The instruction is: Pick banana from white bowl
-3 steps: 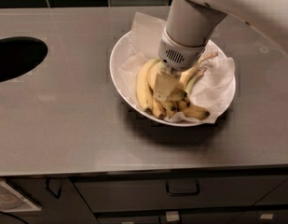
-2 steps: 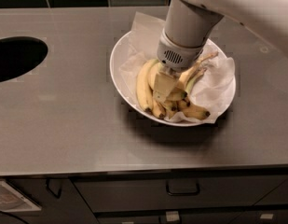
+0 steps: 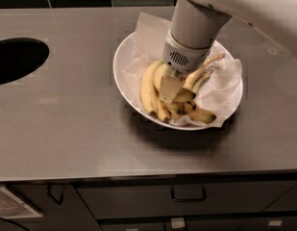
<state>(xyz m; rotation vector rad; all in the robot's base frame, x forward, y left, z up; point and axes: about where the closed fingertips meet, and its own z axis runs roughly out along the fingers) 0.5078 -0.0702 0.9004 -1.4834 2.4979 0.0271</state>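
The white bowl (image 3: 123,66) sits on the grey counter, lined with crumpled white paper (image 3: 220,88). Several bananas lie in it. The banana (image 3: 196,80), with a greenish neck and a stem pointing up to the right, lies at the right of the pile. Paler, straighter bananas of the bunch (image 3: 148,88) lie to its left. My gripper (image 3: 171,87) reaches straight down from the wide grey wrist into the middle of the pile, right beside the banana's neck. The wrist hides the bananas' upper ends.
A dark round opening (image 3: 16,59) is cut into the counter at the far left. Dark tiles run along the back wall. Drawers with handles (image 3: 188,195) sit below the counter's front edge.
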